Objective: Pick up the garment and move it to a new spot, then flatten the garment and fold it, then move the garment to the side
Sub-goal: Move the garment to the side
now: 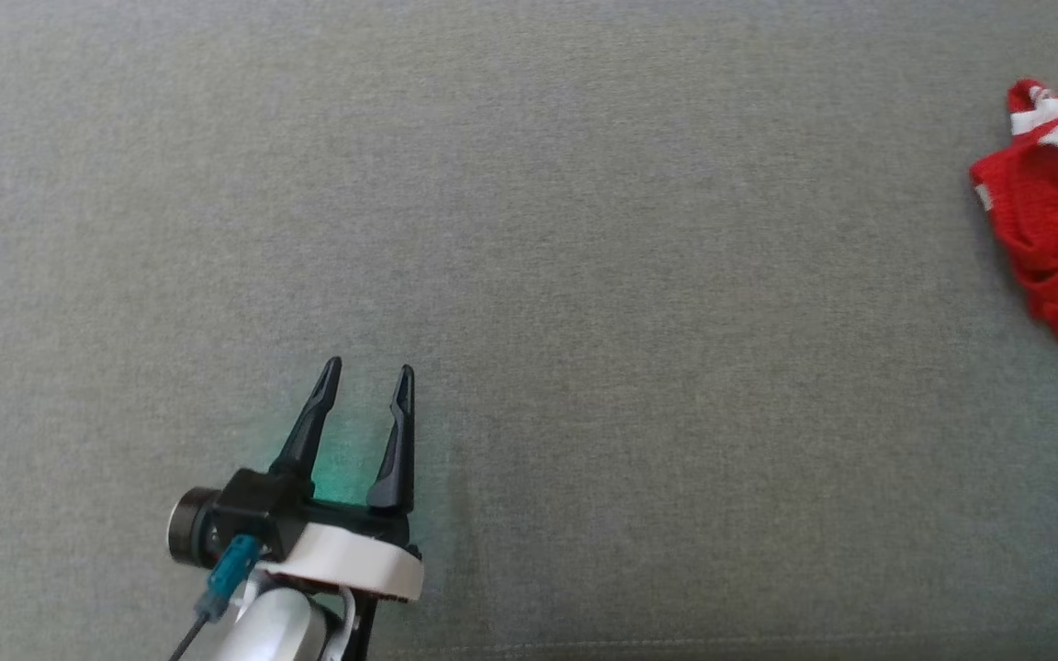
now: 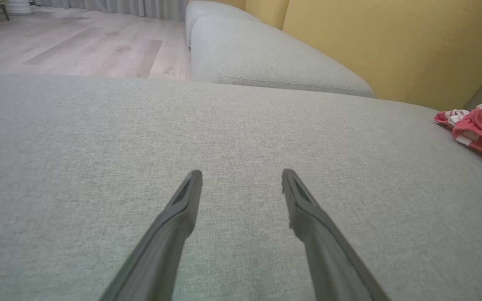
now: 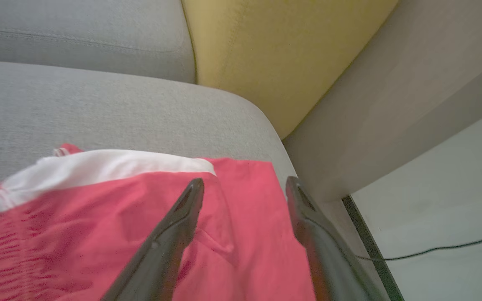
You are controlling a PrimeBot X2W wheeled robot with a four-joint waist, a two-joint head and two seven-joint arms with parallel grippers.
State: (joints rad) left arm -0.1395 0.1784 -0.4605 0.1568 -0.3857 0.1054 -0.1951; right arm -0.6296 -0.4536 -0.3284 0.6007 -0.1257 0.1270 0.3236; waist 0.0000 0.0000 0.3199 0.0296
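The garment (image 1: 1057, 239) is red with white trim and lies bunched at the right edge of the grey sofa seat (image 1: 584, 229); the left wrist view has it (image 2: 481, 129) at the far right. My left gripper (image 1: 368, 378) hovers open over bare cushion at the lower left, far from the cloth, nothing between its fingers (image 2: 182, 209). In the right wrist view my right gripper (image 3: 244, 184) stands open just above the red cloth (image 3: 98, 225), its fingers (image 3: 174, 225) spread with no fabric pinched between them.
A yellow backrest (image 2: 391, 42) runs behind the seat, with a second grey cushion (image 2: 266, 54) beyond. The seat's end (image 3: 278, 159) drops beside a pale side panel (image 3: 391, 104); a floor with a dark cable (image 3: 433, 248) lies below. Wooden floor (image 2: 78, 42) lies beyond.
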